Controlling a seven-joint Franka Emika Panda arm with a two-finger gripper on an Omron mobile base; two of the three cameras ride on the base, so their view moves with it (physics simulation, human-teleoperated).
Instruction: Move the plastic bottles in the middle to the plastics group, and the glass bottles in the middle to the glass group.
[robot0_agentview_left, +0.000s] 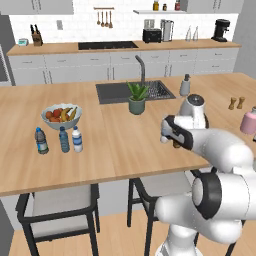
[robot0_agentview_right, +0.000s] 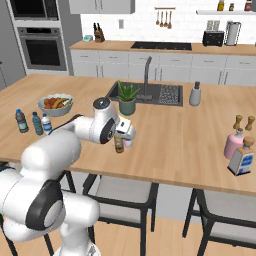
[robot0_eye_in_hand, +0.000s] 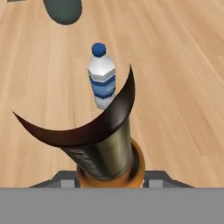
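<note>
Step in hand: the brown glass bottle (robot0_eye_in_hand: 105, 157) looks to be gripped and on its way to the glass group, as I judge it from where things stand.
Gripper: the gripper (robot0_agentview_right: 122, 137) sits over the island counter (robot0_agentview_left: 125, 145), near the middle of its front edge, just in front of the potted plant (robot0_agentview_right: 127, 98).
Fingers: clenched on the brown glass bottle; in the hand view the bottle's body and orange-brown band rise right at the bottom, between where the tips would be.
Bottle's place: in the right base view it hangs under the hand, low over the wood; I cannot tell whether its base touches the counter.
Left in the middle: one white plastic bottle (robot0_eye_in_hand: 102, 81) with a blue label and blue-looking cap stands upright just beyond the held bottle.
Doing it well: keep the bottle upright, lift it clear of the plastic bottle beside it, and carry it towards the counter's right end without knocking the two small shakers (robot0_agentview_right: 243, 122).
Glass group: the pink vessel (robot0_agentview_right: 233, 143) stands near the right end, with a square blue-labelled bottle (robot0_agentview_right: 242, 157) just in front of it.
Plastics group: three small bottles (robot0_agentview_left: 59, 140) stand in a row near the left end, in front of the fruit bowl.
Fruit bowl (robot0_agentview_left: 61, 116): holds mixed fruit, orange and yellow pieces.
Sink (robot0_agentview_left: 131, 91): nothing I can make out inside.
</note>
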